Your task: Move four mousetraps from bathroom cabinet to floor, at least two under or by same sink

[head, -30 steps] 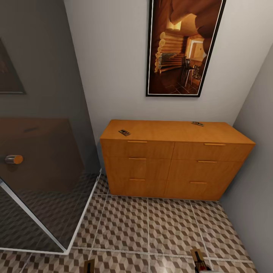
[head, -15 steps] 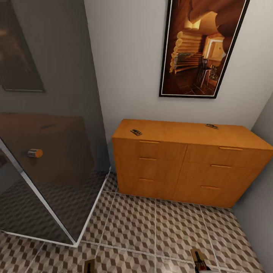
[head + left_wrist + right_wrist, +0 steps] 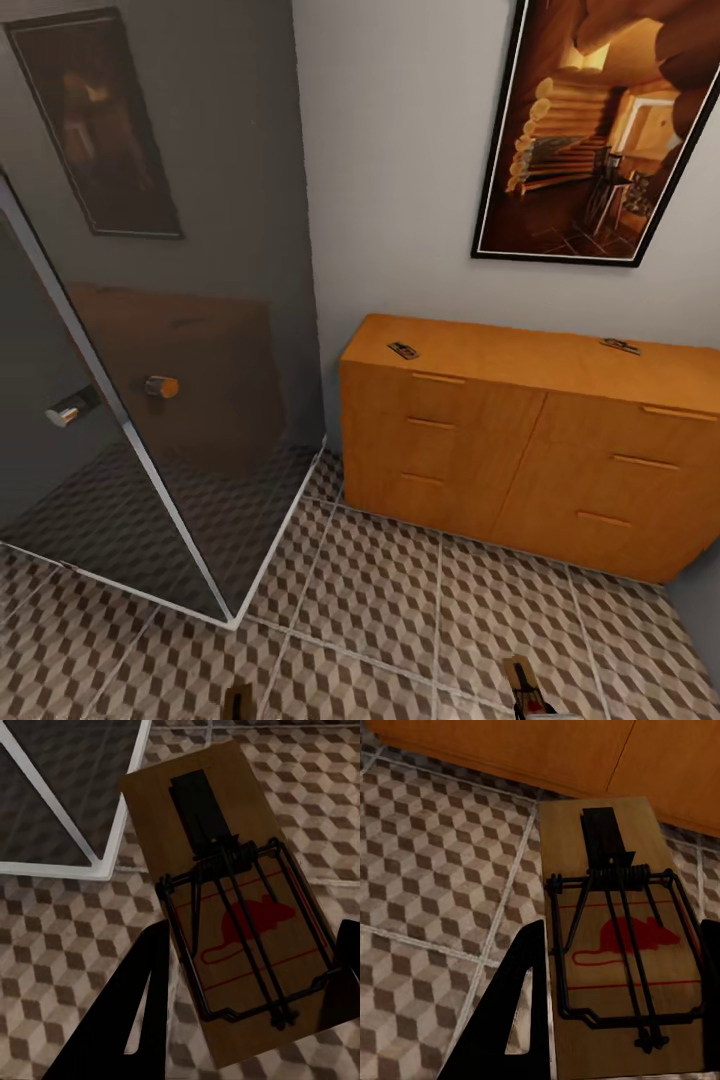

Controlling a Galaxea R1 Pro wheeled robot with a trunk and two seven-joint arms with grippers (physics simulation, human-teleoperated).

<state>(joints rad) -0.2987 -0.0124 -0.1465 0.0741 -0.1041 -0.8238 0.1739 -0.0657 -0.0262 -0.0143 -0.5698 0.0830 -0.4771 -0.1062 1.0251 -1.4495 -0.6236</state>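
Both pincers pinch one mousetrap each: left pincer [image 3: 247, 975] and right pincer [image 3: 622, 982]. Risk: either board slips onto the floor [image 3: 380, 600] far from any sink.

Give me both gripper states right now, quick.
Left gripper: shut on a mousetrap.
Right gripper: shut on another mousetrap.
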